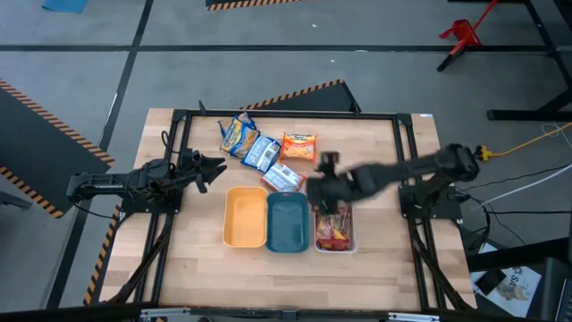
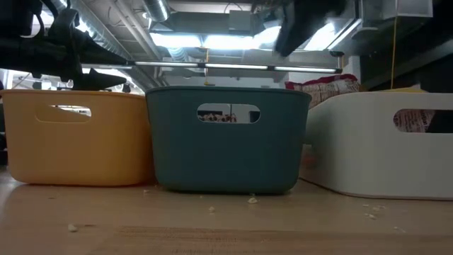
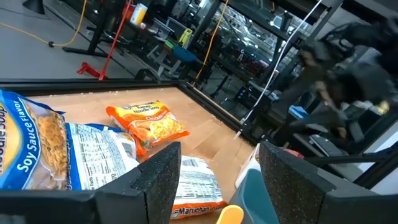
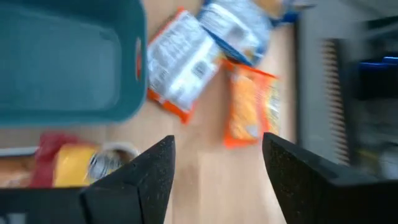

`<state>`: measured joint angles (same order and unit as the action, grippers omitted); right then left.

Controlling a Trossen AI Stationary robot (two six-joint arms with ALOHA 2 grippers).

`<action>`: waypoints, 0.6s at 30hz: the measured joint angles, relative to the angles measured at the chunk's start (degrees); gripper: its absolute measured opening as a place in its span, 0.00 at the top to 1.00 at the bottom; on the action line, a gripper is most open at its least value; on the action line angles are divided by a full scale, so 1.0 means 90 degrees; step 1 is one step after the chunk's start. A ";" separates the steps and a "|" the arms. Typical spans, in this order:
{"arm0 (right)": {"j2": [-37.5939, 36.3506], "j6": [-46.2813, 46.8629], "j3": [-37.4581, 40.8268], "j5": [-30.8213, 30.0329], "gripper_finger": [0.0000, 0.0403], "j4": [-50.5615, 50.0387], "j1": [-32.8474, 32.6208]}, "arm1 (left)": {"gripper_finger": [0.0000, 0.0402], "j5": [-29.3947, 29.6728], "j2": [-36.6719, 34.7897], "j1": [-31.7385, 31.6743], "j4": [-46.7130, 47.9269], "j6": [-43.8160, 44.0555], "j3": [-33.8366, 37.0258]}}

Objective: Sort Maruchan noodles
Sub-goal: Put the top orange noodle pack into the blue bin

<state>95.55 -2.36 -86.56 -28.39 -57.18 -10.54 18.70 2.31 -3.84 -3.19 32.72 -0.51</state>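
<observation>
Yellow-orange tray (image 1: pixel 244 217), teal tray (image 1: pixel 287 222), white tray (image 1: pixel 350 234) side by side.

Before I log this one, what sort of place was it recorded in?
Probably a robotics lab or workshop, not a home. The wooden table stands on a grey floor marked with hazard-striped tape, bare ducts and strip lights run overhead, and metal racks and cables fill the room behind.

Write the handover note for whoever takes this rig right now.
Right gripper: open, empty, above the table by the white plastic tray. Left gripper: open, empty, waiting at the table's left side.
Done: red-and-yellow crinkly noodle packets lie in the white tray.
Left: five packets behind the trays: orange, blue-white, yellow-blue, blue, white-backed with orange edge. Yellow-orange tray and teal tray are empty.
</observation>
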 joint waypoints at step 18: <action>0.2031 -0.2642 0.0004 0.1126 0.43 0.1856 0.2161 | 0.47 -0.0109 0.0000 0.0000 0.0011 -0.0327 0.0000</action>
<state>113.83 -26.14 -86.52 -18.26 -40.48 8.91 17.72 2.31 -3.84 -3.09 29.78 -0.51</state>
